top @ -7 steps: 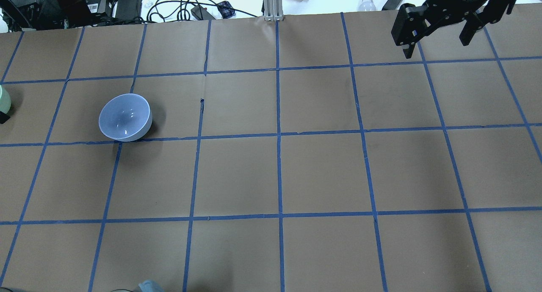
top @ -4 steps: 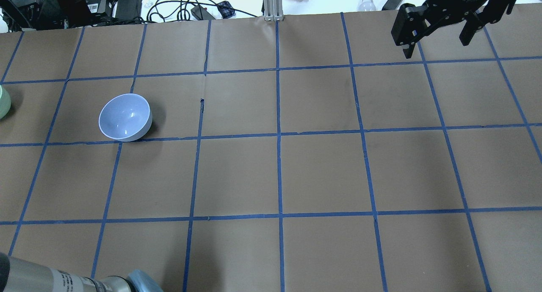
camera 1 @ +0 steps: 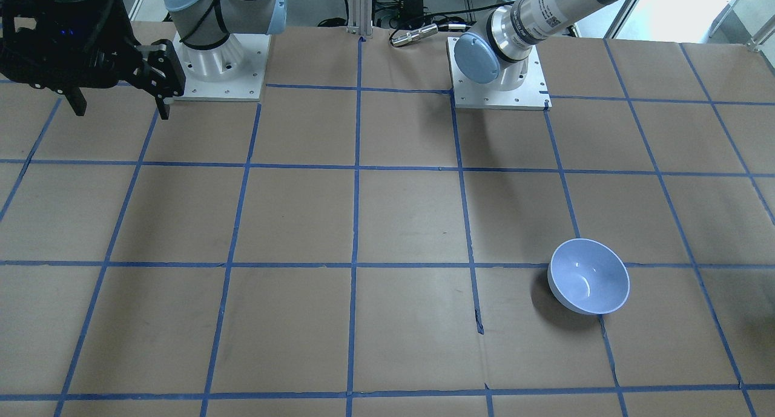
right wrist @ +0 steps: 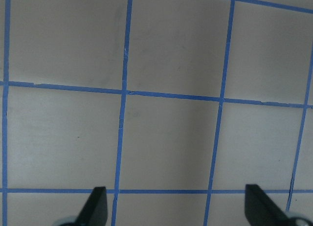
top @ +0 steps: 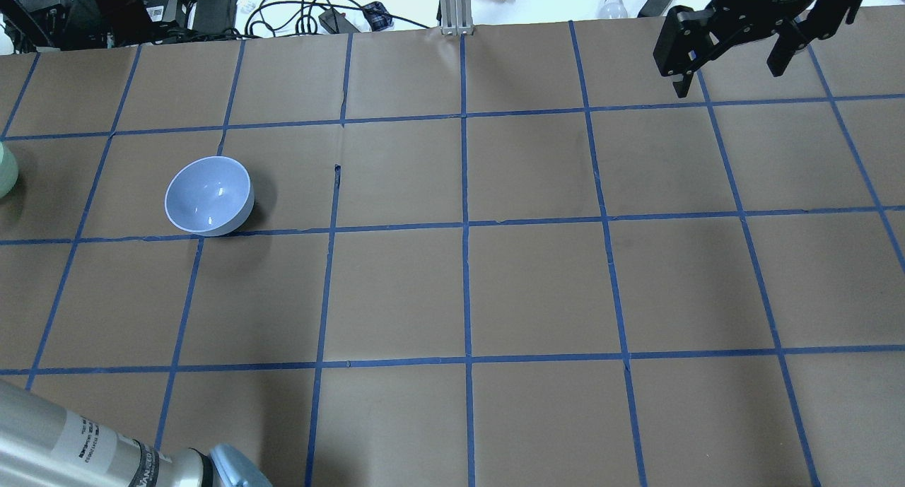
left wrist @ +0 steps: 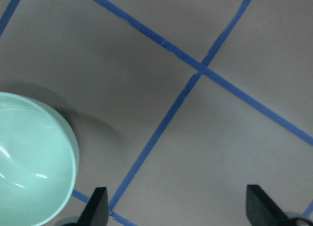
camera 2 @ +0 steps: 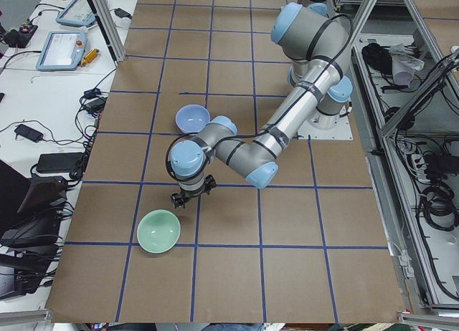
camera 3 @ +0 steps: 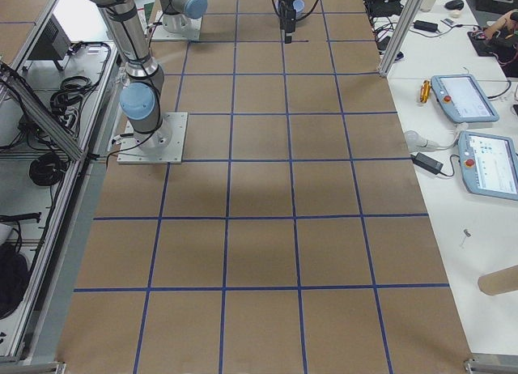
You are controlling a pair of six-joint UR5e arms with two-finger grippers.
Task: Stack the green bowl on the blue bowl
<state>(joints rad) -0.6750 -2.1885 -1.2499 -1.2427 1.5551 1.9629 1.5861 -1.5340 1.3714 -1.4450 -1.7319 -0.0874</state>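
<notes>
Front-facing: blue bowl (camera 1: 588,276) sat upright and empty on the counter (camera 1: 303,223), on the robot's left side; right claw (camera 1: 121,108) hung near its base, fingers apart, holding nothing. Overhead: only a sliver of the green bowl (top: 6,170) showed at the frame's left edge, well apart from the blue bowl; left arm (top: 85,444) filled the lower-left corner. Exterior left: left claw (camera 2: 190,198) hovered just beside the green bowl, on the blue bowl's side, not touching it. Left wrist: fingers spread with only bare counter between them, green bowl off to one side of the gap. Right wrist: fingers spread over bare counter. Progress, as I read it: nothing done yet. Green bowl was ungrasped, so grasp, lift, carry and set-down into the blue bowl were all left. Versus a second earlier in the overhead view: much more of the left arm had swung into frame, and the dark bit beside the green bowl was gone; both bowls and the right claw hadn't moved.
</notes>
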